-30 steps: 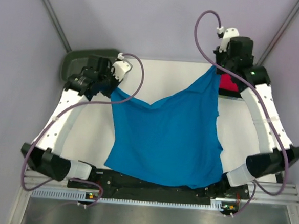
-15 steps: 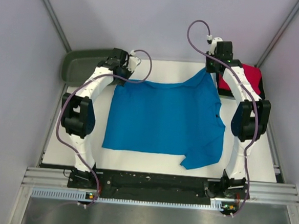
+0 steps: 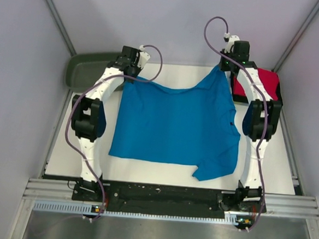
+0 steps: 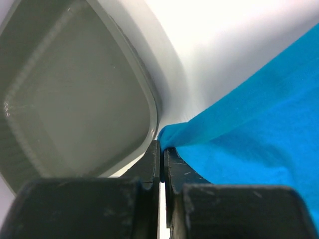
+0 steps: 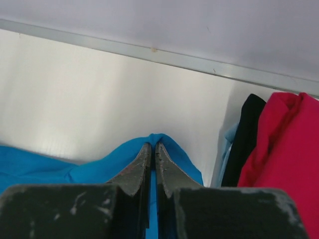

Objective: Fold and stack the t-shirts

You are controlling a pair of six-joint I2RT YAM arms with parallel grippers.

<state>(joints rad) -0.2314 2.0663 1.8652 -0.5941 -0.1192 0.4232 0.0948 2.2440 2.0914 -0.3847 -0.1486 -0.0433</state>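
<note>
Held the turquoise t-shirt (image 3: 175, 126) spread over the white desk (image 3: 173, 75), far edge sagging between the two tools, hem back toward the arm bases. Looked soft, light, limp; best taken at corners or hem. Had an olive tub (image 3: 86, 70) just outside the left tool (image 4: 161, 149) and a folded red-and-black stack (image 3: 260, 85) just beside the right tool (image 5: 151, 149), so little room outward. Pinched both tools together on the shirt's far corners.
</note>
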